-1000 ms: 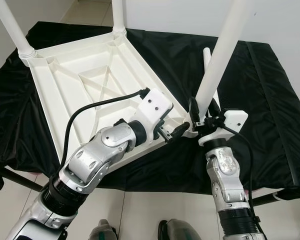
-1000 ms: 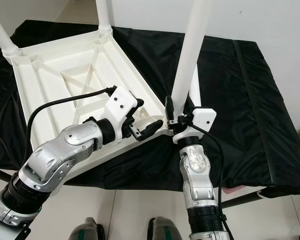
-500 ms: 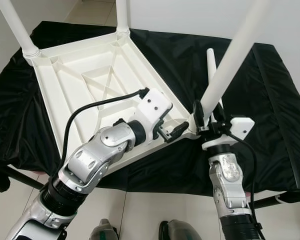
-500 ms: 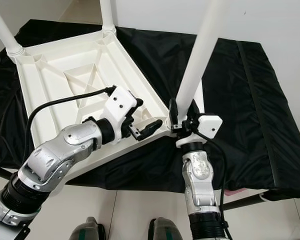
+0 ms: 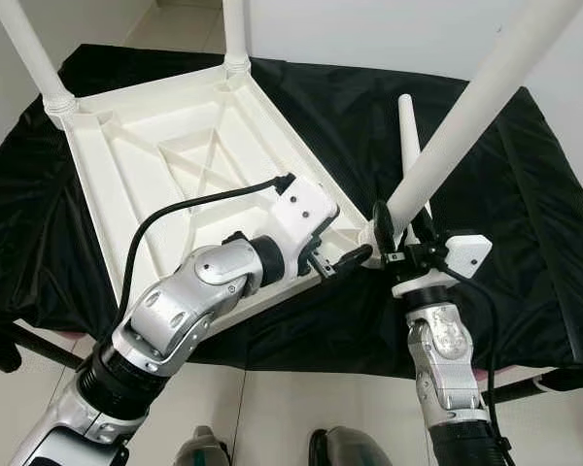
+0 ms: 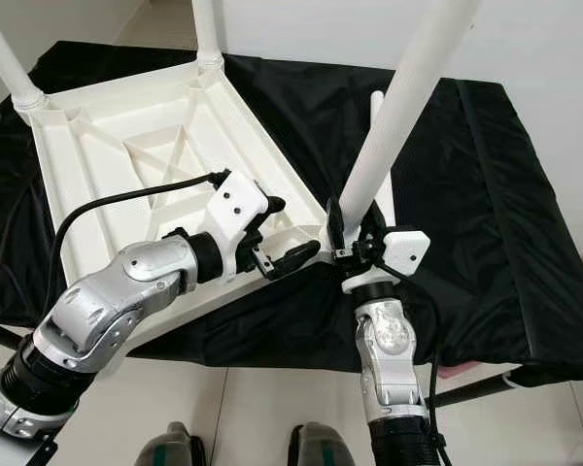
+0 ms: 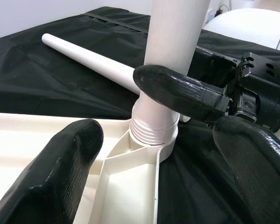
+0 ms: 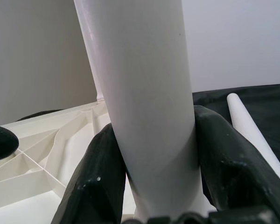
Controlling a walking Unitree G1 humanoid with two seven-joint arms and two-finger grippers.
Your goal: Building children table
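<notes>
A white plastic children's table top (image 5: 155,165) lies upside down on a black cloth, with two legs standing in its far corners. My right gripper (image 5: 400,231) is shut on a third white leg (image 5: 466,116) just above its threaded foot (image 7: 154,130). That foot sits in the near right corner socket, and the leg leans to the right. My left gripper (image 5: 335,260) is open beside that corner, one finger (image 7: 60,172) over the ribbed underside and the other off the edge. A loose leg (image 5: 406,136) lies on the cloth behind.
The black cloth (image 5: 525,194) covers a work table whose near edge runs under both forearms. There is light tiled floor (image 5: 272,408) below it and a white wall behind. The cloth at the right end of the work table is bare.
The leg in my right gripper has tipped further to the right, and the gripper has shifted slightly right with it. My left gripper stays by the corner.
</notes>
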